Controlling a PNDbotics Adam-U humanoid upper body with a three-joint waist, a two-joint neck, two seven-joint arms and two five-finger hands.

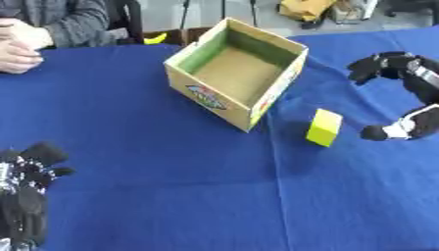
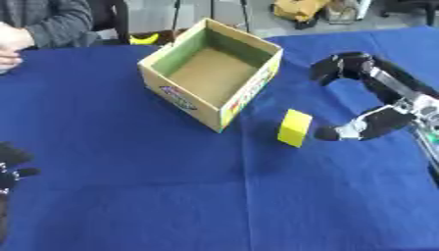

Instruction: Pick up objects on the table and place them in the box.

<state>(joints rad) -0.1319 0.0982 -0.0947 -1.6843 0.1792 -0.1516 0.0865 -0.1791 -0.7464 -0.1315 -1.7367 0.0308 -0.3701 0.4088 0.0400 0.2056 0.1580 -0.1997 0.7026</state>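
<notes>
A yellow-green block stands on the blue tablecloth, just right of the open cardboard box. The box is empty, with a brown floor and green inner walls. My right hand hovers to the right of the block, spread wide open, its thumb tip close to the block's right side and its fingers arched above and behind. Nothing is in it. My left hand hovers at the lower left, fingers level and relaxed.
A person in a grey sleeve sits at the far left edge with clasped hands on the cloth. A yellow thing lies behind the box. Clutter shows beyond the table's far edge.
</notes>
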